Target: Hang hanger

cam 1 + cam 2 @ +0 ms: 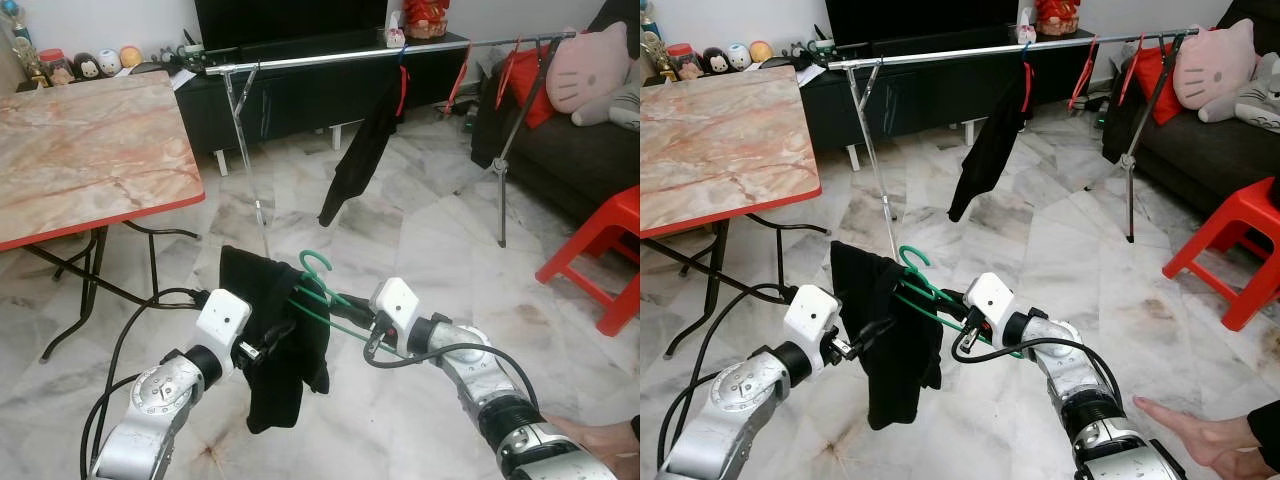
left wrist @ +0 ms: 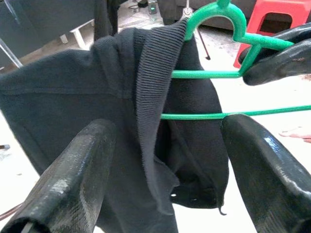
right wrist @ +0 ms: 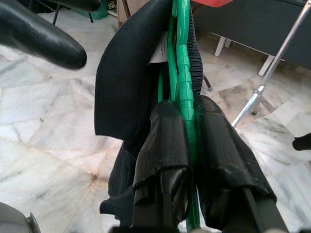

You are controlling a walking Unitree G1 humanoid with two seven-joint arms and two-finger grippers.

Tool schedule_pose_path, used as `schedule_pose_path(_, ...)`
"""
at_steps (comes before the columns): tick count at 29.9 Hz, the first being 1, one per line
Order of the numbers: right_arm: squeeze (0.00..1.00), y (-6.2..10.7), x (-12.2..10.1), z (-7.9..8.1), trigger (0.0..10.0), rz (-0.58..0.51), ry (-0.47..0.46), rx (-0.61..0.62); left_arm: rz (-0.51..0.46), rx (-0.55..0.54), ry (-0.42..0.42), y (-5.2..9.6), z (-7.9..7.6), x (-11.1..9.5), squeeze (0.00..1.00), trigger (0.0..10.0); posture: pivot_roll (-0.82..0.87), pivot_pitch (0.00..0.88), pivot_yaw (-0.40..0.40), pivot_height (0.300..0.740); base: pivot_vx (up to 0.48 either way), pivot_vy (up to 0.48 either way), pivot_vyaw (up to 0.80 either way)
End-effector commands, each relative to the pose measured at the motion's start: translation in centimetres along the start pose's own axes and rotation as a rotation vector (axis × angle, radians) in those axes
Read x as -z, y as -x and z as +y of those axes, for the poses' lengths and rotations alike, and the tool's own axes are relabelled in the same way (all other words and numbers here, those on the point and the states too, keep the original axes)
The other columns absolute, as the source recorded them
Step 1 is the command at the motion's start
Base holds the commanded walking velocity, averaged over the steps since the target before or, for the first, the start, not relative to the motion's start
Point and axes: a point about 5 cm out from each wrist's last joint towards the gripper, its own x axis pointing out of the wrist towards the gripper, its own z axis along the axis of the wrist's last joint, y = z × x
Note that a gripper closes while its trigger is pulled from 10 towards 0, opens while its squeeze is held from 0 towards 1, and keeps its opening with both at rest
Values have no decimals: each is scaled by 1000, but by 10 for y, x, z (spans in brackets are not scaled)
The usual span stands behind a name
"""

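A green hanger (image 1: 322, 292) is held low in front of me, with a black garment (image 1: 275, 370) draped over its left end and hanging down. My right gripper (image 1: 366, 326) is shut on the hanger's bars (image 3: 182, 58). My left gripper (image 1: 272, 340) is open against the garment (image 2: 121, 97), its fingers (image 2: 73, 184) spread wide on either side of the cloth. Beyond, a silver clothes rail (image 1: 330, 55) spans the room; another black garment (image 1: 365, 140) hangs from it on a red hanger.
A marble-topped table (image 1: 80, 150) stands at the left. A red stool (image 1: 610, 240) and a dark sofa with a pink plush (image 1: 590, 65) are at the right. Empty red hangers hang at the rail's right end. A person's bare feet show low right.
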Motion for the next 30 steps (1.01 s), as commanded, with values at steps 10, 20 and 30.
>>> schedule_pose_path(10,0,-9,-24,1,0,-136,19,-59,-20,-65,86,-25,7,-6,0,10000,-31,0,26,732,0,0,0)
schedule_pose_path(20,0,-9,-25,4,0,-144,12,-83,24,-112,98,-30,12,4,0,4118,-33,0,29,732,0,0,0)
schedule_pose_path(30,0,-8,-24,5,0,-136,3,-104,30,-143,87,-30,14,7,0,0,-34,0,27,732,0,0,0)
